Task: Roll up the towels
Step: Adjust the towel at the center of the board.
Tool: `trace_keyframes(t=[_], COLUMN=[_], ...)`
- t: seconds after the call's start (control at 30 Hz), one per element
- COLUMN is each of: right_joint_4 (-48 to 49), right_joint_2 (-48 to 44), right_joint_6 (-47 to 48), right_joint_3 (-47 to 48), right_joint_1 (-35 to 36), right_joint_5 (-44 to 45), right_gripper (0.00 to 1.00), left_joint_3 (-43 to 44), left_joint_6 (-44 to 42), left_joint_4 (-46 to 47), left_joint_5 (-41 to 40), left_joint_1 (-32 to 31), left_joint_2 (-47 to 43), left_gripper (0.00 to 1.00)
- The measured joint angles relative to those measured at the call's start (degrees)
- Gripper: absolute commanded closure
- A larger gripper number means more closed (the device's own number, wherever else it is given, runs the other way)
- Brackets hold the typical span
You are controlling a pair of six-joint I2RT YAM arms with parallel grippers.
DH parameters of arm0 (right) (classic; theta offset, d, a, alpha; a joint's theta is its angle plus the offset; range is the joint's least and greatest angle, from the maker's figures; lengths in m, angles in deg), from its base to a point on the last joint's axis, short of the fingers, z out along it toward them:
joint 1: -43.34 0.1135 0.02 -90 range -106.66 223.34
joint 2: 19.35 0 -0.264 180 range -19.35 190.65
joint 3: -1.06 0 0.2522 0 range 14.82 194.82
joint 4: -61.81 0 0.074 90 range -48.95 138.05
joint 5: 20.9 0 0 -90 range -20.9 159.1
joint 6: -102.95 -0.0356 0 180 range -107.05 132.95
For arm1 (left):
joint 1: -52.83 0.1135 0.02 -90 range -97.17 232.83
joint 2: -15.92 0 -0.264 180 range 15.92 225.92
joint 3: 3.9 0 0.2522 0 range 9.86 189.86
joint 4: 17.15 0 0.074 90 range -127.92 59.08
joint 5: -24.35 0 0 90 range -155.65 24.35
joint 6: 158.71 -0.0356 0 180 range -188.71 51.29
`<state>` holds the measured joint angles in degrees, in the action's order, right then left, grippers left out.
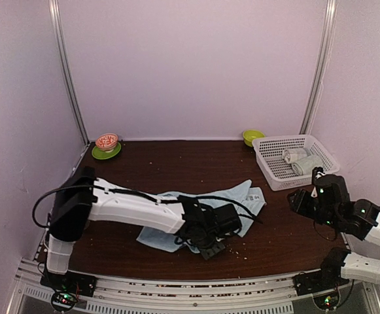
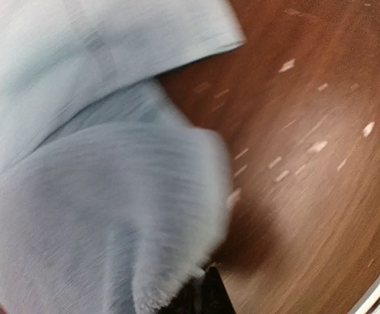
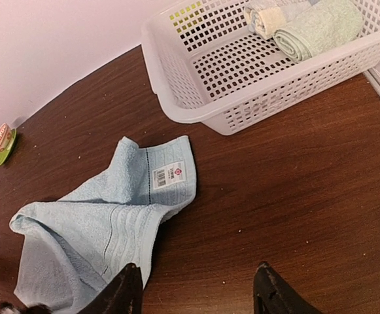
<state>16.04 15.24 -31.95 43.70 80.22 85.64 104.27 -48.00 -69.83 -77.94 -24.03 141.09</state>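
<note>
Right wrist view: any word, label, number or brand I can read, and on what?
White tag on the light blue towel: barcode and round red logo, print too small to read.
No other text in any view.

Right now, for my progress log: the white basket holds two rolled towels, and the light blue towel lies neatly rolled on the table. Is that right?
Not quite. The white basket does hold a pale green rolled towel and a paler rolled towel, but the light blue towel is not rolled: it lies loose and crumpled on the table, as the right wrist view shows.
</note>
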Motion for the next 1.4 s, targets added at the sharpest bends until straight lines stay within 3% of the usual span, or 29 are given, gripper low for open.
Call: trace_keyframes(t=[0.13, 0.23, 0.37, 0.53, 0.87, 1.13, 1.4], right_joint_4=[1.51, 4.61, 9.62, 13.84, 21.92, 25.16, 26.45], right_joint_2=[0.66, 2.60, 8.74, 18.51, 30.95, 46.18, 57.44], right_joint_6=[1.66, 3.02, 3.85, 4.02, 6.29, 8.50, 8.09], right_joint_3=[0.00, 0.00, 0.00, 0.00, 6.93, 21.84, 27.89], right_joint_1=[-0.02, 0.00, 0.52, 4.50, 12.46, 10.47, 4.76], right_joint_5=[-1.81, -5.35, -10.56, -13.88, -16.22, -16.57, -23.08], right_gripper=[0.43, 0.44, 0.45, 0.45, 0.42, 0.40, 0.38], left_joint_3=[-10.51, -9.92, -7.78, -11.06, -17.00, -25.55, -32.06], left_joint_6=[0.90, 0.24, -0.85, -0.63, 1.31, 4.79, 10.75], left_joint_4=[-1.84, -0.90, -0.55, -1.79, -4.70, -5.27, -12.02], left_joint_5=[-3.17, -7.93, -14.58, -19.71, -20.04, -16.85, -18.38], left_joint_1=[7.61, 12.35, 12.72, 12.79, 12.96, 12.94, 12.90], left_joint_2=[-18.84, -32.17, -43.67, -46.31, -43.04, -48.15, -58.77], left_gripper=[1.00, 1.00, 1.00, 1.00, 1.00, 1.00, 1.00])
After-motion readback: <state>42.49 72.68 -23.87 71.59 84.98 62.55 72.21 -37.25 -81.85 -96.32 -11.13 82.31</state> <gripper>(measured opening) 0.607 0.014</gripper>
